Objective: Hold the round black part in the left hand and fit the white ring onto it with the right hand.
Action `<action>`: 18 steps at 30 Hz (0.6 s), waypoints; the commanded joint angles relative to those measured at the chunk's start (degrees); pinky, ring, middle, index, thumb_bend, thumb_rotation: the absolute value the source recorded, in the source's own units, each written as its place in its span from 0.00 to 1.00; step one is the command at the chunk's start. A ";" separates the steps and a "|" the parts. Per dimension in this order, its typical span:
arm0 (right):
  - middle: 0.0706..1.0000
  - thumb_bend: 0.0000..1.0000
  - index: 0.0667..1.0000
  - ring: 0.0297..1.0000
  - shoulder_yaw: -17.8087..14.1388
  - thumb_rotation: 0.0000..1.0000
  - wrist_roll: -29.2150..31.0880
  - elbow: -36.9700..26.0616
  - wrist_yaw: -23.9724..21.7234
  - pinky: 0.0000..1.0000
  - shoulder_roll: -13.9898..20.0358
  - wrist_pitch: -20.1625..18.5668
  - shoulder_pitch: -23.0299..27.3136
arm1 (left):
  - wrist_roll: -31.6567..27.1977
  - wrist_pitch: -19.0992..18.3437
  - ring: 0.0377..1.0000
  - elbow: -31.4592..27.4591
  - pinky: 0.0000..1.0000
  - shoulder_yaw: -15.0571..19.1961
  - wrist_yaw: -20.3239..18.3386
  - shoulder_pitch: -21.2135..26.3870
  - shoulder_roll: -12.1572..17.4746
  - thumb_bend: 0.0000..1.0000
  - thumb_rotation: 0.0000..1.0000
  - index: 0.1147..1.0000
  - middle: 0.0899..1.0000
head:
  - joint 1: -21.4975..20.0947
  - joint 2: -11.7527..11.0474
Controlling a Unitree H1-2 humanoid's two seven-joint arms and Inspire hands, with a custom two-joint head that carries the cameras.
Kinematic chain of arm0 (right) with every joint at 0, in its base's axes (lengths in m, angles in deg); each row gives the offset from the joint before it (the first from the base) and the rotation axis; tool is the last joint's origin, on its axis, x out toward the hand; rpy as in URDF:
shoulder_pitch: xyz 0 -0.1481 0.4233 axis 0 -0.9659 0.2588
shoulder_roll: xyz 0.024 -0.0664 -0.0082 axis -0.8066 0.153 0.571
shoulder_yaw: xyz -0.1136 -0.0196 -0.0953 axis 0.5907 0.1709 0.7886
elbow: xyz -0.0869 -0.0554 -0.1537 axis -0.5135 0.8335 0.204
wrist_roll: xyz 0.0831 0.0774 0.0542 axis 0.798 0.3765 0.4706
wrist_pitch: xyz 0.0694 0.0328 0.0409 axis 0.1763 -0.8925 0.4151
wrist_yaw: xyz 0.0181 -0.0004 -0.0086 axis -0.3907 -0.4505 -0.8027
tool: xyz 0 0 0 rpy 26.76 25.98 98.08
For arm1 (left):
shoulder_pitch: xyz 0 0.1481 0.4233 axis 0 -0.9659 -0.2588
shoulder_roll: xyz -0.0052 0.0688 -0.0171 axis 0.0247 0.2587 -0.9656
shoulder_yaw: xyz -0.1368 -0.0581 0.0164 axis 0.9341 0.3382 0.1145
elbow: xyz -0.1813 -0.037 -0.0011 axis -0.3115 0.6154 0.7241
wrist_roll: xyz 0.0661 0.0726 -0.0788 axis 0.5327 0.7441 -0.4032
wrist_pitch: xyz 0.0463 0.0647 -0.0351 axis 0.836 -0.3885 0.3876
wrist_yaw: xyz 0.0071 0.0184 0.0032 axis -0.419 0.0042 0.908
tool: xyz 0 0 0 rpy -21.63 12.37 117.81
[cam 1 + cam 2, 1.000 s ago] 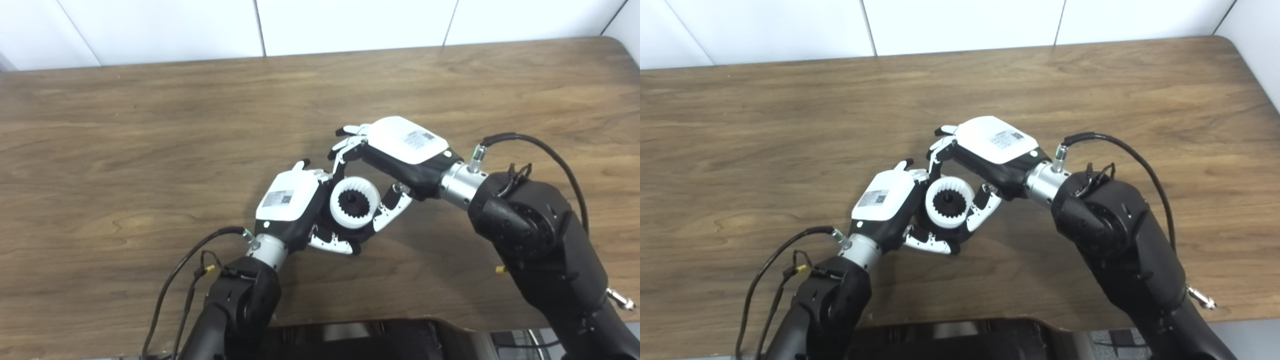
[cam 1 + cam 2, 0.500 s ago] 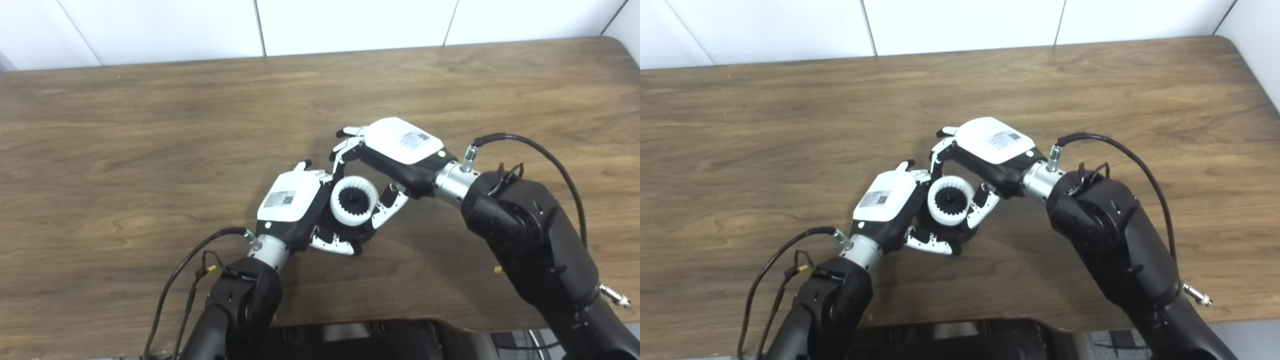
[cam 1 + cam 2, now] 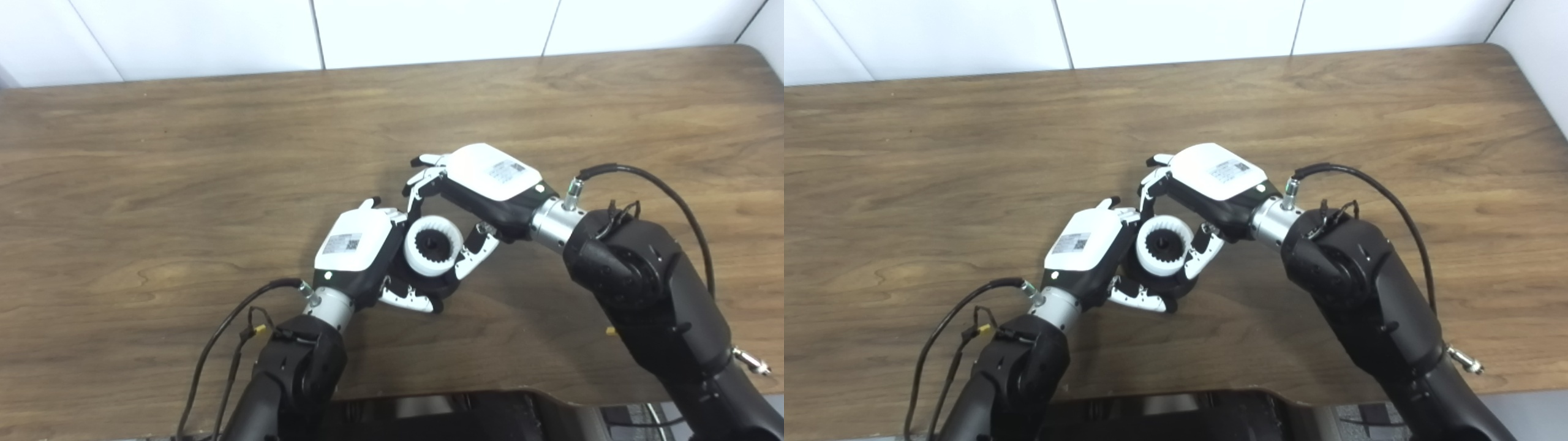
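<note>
My left hand (image 3: pixel 360 250) is shut on the round black part (image 3: pixel 432 245), with its fingers curled under and around it. The white toothed ring (image 3: pixel 432 268) sits over the black part, and the part's dark hub shows through the ring's hole. My right hand (image 3: pixel 487 184) reaches in from the right. Its fingers (image 3: pixel 418 188) arch over the ring's far side and its thumb (image 3: pixel 476 251) presses at the ring's right side, so the hand is shut on the ring. The underside of the black part is hidden by both hands.
The wooden table (image 3: pixel 184 153) lies under both hands, with a white tiled wall behind its far edge. A dark body panel (image 3: pixel 441 416) fills the bottom middle. Cables (image 3: pixel 220 331) loop off both forearms.
My right arm has shifted a little to the left, its forearm closer in. The ring and both hands stay almost where they were.
</note>
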 commanded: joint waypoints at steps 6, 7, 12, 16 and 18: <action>0.78 0.52 0.45 0.94 -0.07 0.13 -0.97 0.77 -0.03 0.90 0.71 0.07 0.64 | 7.73 -1.38 0.86 -0.35 0.97 -2.75 -6.02 0.49 0.26 0.52 0.08 0.43 0.75 | 0.04 0.21; 0.78 0.52 0.45 0.94 -0.06 0.13 -0.89 0.72 -0.08 0.90 0.68 0.00 0.58 | 8.18 -1.88 0.86 -0.56 0.97 -2.65 -6.93 0.59 0.07 0.66 0.15 0.48 0.76 | -0.07 0.30; 0.78 0.52 0.45 0.94 -0.02 0.13 -0.71 0.63 -0.17 0.90 0.64 -0.20 0.33 | 9.55 -3.21 0.86 -1.25 0.97 -2.00 -9.83 0.66 -0.78 0.93 0.29 0.62 0.76 | -0.09 0.47; 0.78 0.52 0.46 0.94 0.20 0.14 -1.45 0.46 -1.01 0.90 0.80 -0.69 0.43 | 13.01 -3.62 0.84 -1.71 0.92 -1.92 -11.73 0.55 -1.37 1.00 0.37 0.75 0.78 | 0.00 0.51; 0.78 0.52 0.46 0.94 0.28 0.14 -1.63 0.46 -1.25 0.89 0.91 -0.77 0.48 | 13.41 -3.55 0.83 -1.58 0.89 -1.54 -11.55 0.37 -1.64 1.00 0.40 0.77 0.78 | -0.02 0.55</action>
